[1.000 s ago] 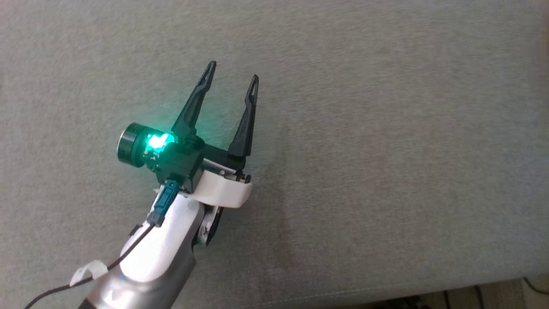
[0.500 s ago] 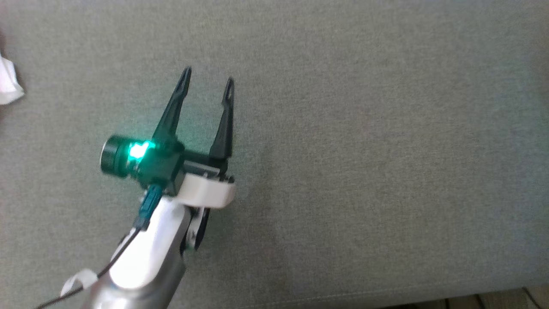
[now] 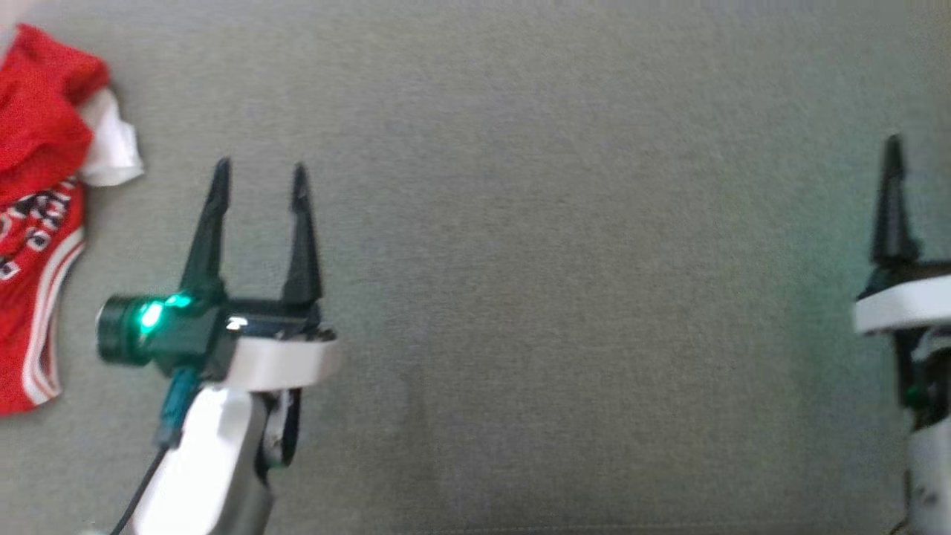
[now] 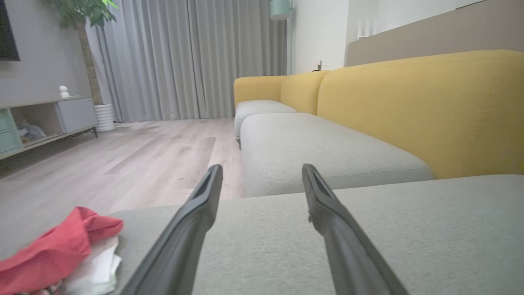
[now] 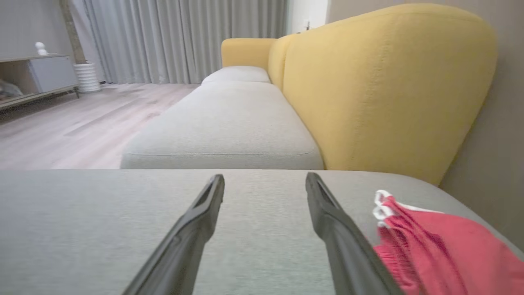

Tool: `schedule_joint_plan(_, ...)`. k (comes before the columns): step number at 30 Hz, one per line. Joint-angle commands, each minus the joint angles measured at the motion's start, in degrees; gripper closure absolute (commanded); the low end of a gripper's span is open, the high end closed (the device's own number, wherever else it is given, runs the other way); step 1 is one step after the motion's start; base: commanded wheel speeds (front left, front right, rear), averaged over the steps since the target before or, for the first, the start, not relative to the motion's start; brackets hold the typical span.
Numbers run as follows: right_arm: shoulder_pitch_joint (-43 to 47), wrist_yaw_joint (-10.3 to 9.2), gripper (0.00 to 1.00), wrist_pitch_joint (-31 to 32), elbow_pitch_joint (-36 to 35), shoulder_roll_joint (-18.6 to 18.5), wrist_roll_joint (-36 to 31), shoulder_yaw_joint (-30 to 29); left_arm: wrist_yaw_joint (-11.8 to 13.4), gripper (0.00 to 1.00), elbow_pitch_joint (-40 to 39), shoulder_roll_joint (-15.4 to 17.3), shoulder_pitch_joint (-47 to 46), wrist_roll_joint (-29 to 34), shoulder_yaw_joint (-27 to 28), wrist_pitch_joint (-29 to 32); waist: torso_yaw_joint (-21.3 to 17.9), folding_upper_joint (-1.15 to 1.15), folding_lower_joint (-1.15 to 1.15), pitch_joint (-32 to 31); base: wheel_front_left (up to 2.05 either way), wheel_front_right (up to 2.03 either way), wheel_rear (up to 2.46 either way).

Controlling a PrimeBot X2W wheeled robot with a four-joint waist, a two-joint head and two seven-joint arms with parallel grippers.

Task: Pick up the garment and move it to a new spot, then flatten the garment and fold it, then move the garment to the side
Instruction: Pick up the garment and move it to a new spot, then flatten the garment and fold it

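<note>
A red garment (image 3: 37, 223) with white trim and lettering lies crumpled on the grey cushion at the far left of the head view. My left gripper (image 3: 260, 167) stands open and holds nothing, to the right of the garment and apart from it. In the left wrist view the garment (image 4: 53, 250) lies left of the open left gripper (image 4: 262, 168). My right gripper (image 3: 925, 160) is at the right edge with one finger showing. In the right wrist view the right gripper (image 5: 265, 176) is open, with red, white-trimmed cloth (image 5: 442, 246) beside its right finger. That is not the same garment.
The grey sofa cushion (image 3: 594, 260) spreads between the two grippers. A yellow backrest (image 4: 409, 102) runs along one side, and another grey seat (image 5: 229, 119) lies beyond. Wooden floor (image 4: 123, 155) and a low cabinet (image 4: 41, 119) lie off the cushion's edge.
The head camera has turned, so the whole picture shifted. The red garment came into view at the left and the right gripper at the right edge. The left gripper stays open.
</note>
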Motion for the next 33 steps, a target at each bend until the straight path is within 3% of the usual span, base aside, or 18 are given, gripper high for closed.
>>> schedule_joint_plan(1,1.1,-0.1,0.0,0.8,-4.5,0.4,-0.4,1.6,-0.3,0.0,-2.1,1.0,0.4,0.6,3.3,-0.3,1.7,0.0,0.01,-1.6,0.0,0.0,0.0)
schedule_joint_plan(5,5.3,-0.1,0.0,3.7,-12.2,4.0,-0.8,4.0,-1.3,0.0,-2.3,1.0,3.1,1.5,6.9,-0.3,3.4,0.0,0.01,-3.3,0.0,0.0,0.0)
schedule_joint_plan(11,10.8,-0.1,0.0,5.9,-17.8,7.6,0.2,6.6,-4.5,0.0,2.2,0.7,7.5,0.7,10.0,-0.3,4.0,0.0,0.01,-6.1,0.0,0.0,0.0)
schedule_joint_plan(20,16.3,-0.1,0.0,6.7,-18.7,9.0,-0.5,8.4,-6.3,0.0,7.6,1.4,10.4,1.1,8.7,-0.1,2.6,0.0,0.01,-9.9,0.0,0.0,0.0)
schedule_joint_plan(33,21.0,-0.1,0.0,7.6,-19.1,9.6,-0.3,8.5,-6.8,0.0,10.0,2.3,12.2,0.8,7.3,1.0,1.8,0.0,0.01,-14.1,0.0,0.0,0.0)
